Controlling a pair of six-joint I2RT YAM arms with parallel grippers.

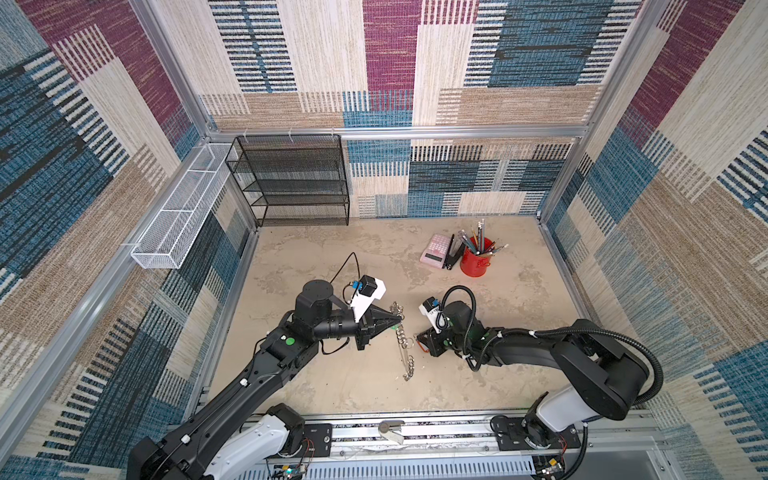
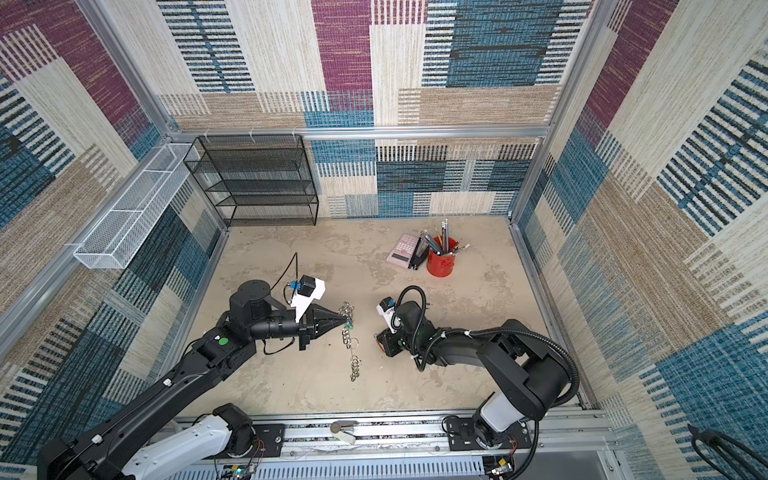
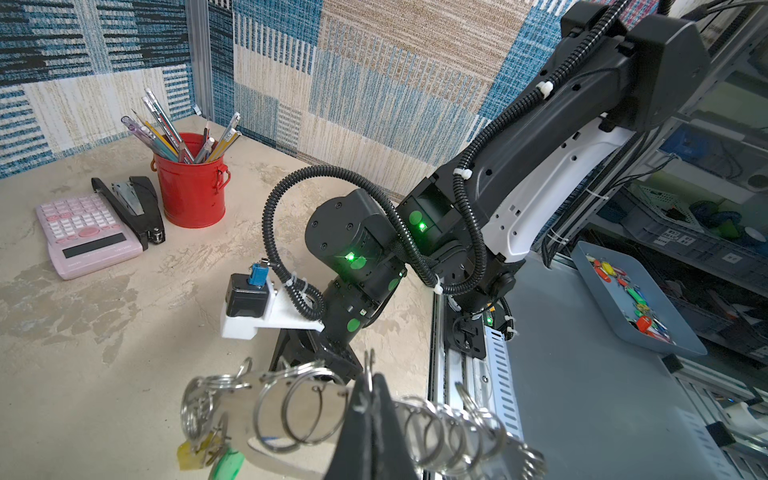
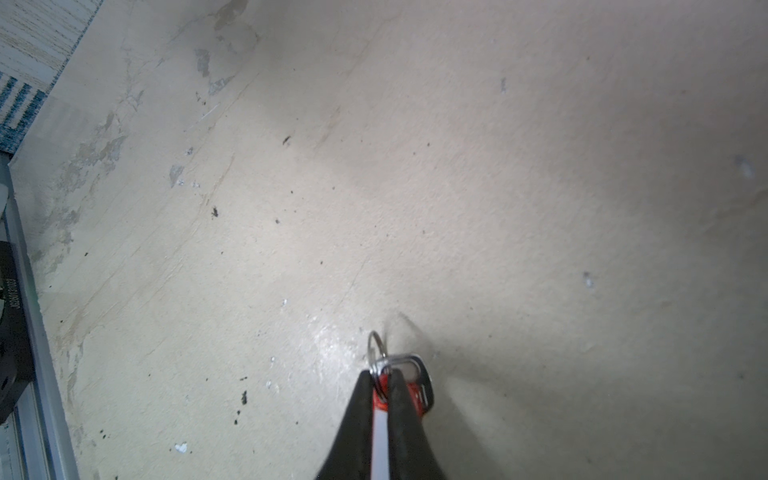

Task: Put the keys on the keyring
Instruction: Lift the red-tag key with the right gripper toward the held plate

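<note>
Mottled beige table (image 1: 353, 386) backs the keyring (image 1: 405, 351), a long strip left of and well nearer the arm bases than the red pencil cup (image 1: 476, 262), its far end pinched by the closed left tool (image 1: 400, 318). Closer to that cup, the right tool (image 4: 381, 376) clamps a red-tagged key (image 4: 409, 362).

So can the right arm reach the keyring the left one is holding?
Probably yes: the keyring is close beside it, with only bare table between, though its jaws are pinching a red-tagged key.
</note>
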